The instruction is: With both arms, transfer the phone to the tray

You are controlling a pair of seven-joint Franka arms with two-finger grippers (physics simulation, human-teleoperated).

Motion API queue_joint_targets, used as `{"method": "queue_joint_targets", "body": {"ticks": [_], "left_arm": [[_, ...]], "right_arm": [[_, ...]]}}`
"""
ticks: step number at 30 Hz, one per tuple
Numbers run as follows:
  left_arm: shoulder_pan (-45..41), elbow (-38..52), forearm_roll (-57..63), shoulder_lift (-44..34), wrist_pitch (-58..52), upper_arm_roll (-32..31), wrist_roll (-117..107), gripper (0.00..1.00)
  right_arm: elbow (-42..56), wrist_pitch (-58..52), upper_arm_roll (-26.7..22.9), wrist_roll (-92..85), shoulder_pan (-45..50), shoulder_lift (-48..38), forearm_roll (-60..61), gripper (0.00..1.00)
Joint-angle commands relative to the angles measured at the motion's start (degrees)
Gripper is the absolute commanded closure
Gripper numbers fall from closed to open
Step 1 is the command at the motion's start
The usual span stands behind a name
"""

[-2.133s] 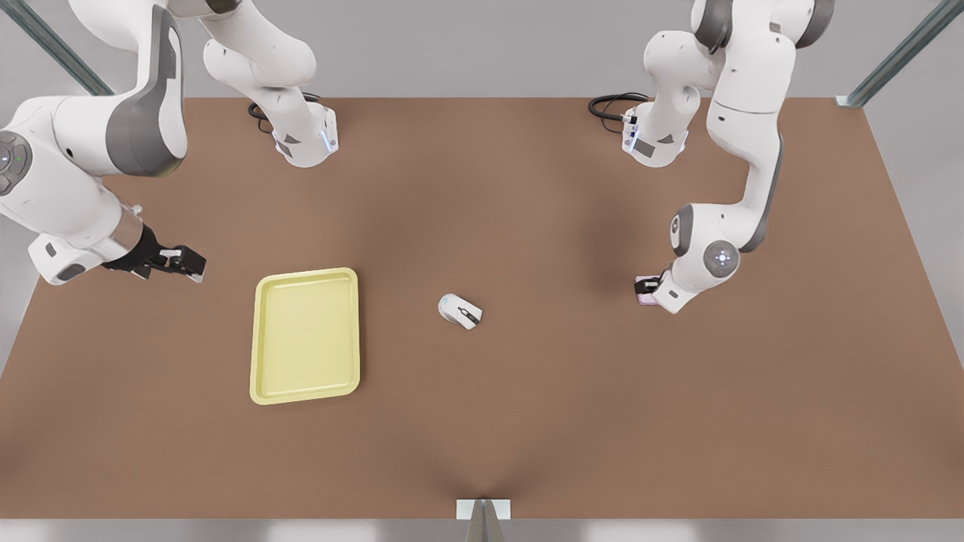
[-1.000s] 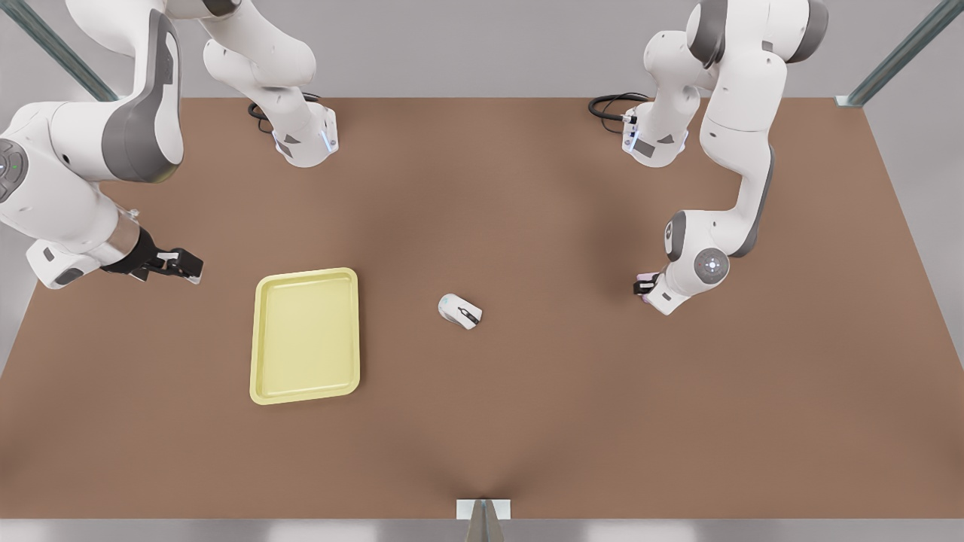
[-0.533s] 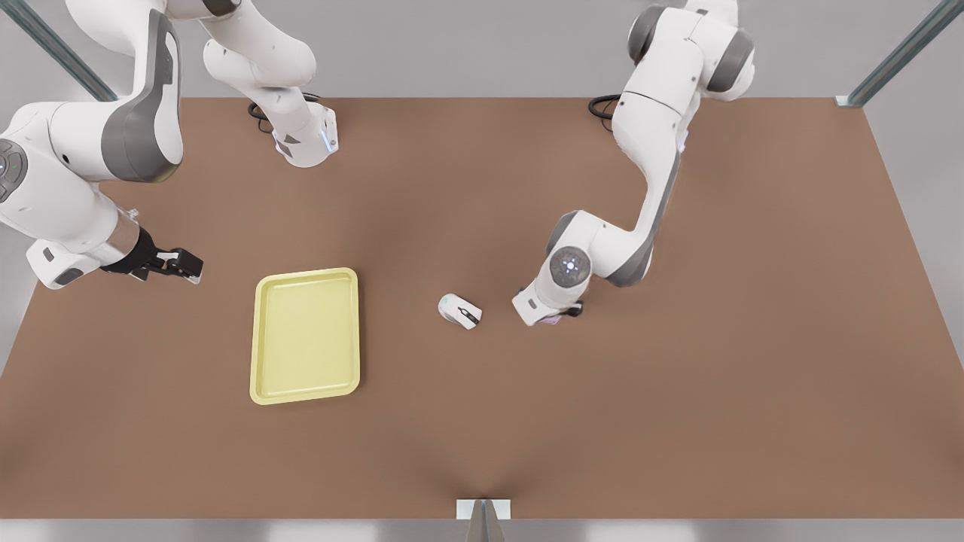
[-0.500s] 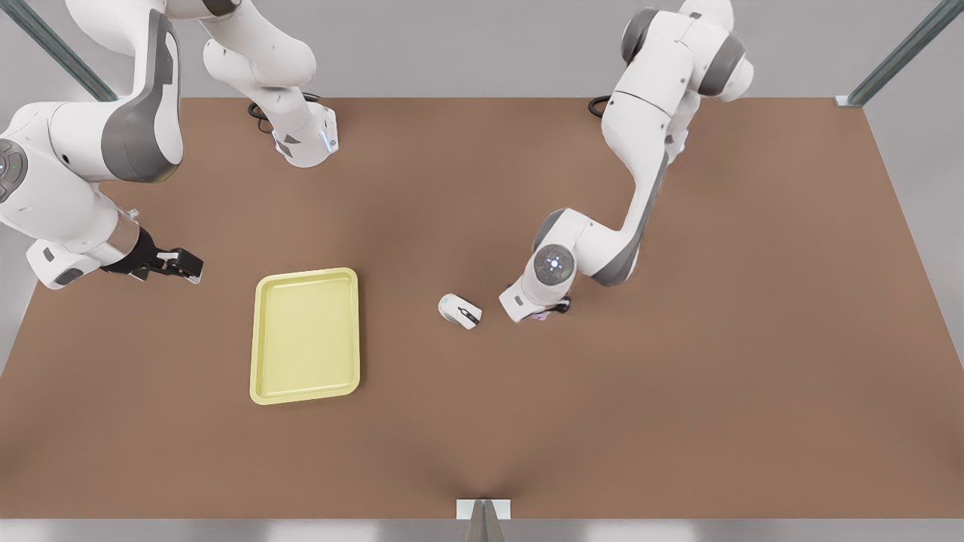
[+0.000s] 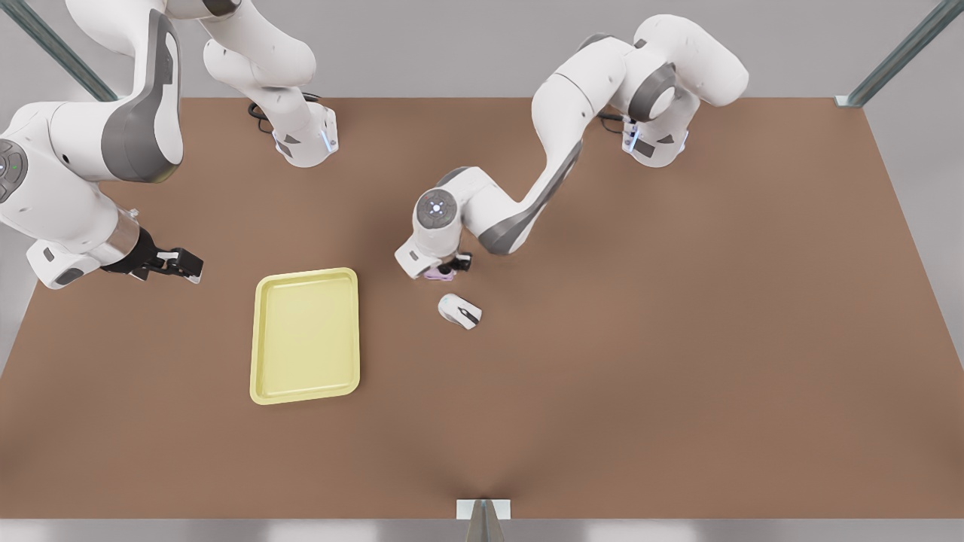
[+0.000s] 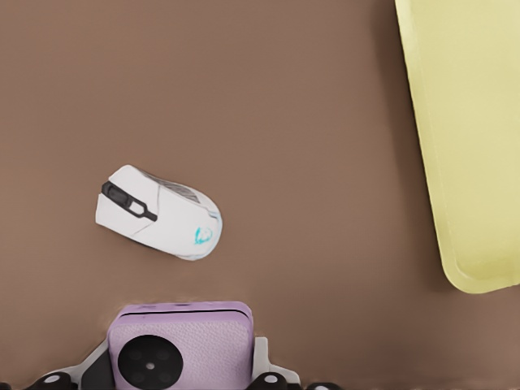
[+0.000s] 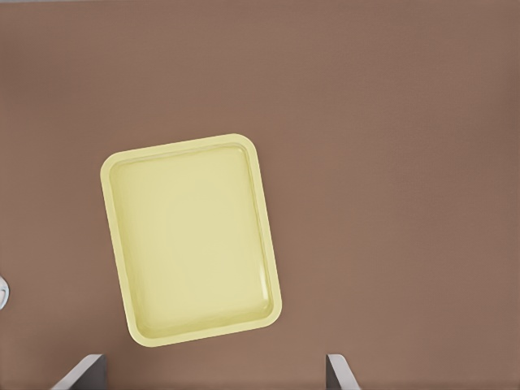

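Observation:
The pale pink phone [image 5: 435, 275] hangs just above the table, behind the white mouse, with my left gripper [image 5: 446, 266] shut on it. In the left wrist view the phone [image 6: 183, 345] shows a black round lens, held between the left gripper [image 6: 180, 372]. The pale yellow tray [image 5: 305, 335] lies flat towards the front view's left, a short way from the phone; its corner [image 6: 471, 146] shows in the left wrist view. My right gripper [image 5: 188, 265] waits open, left of the tray in the front view. From its wrist, the right gripper [image 7: 211, 374] looks down on the tray [image 7: 191, 240].
A white computer mouse [image 5: 459, 310] with black markings lies on the brown table [image 5: 678, 339], close to the held phone, and appears as the mouse [image 6: 158, 213] in the left wrist view. Both arm bases stand at the table's far edge.
My left arm has swung the phone from the front view's right side to the middle, passing behind the mouse towards the tray. The right arm has stayed still.

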Motion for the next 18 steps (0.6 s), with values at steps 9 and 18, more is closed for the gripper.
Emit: {"method": "queue_joint_targets", "body": {"ticks": [9,18], "left_arm": [[-5.35,-0.38,-4.01,5.04,7.4,-0.25,-42.3,0.25],[-5.26,0.06,-3.66,10.76,16.63,-0.25,-26.75,0.25]], "right_arm": [[-0.06,-0.11,0.01,-0.05,0.09,-0.06,-0.03,0.0],[-0.06,-0.11,0.01,-0.05,0.0,0.03,-0.03,0.0]]}}
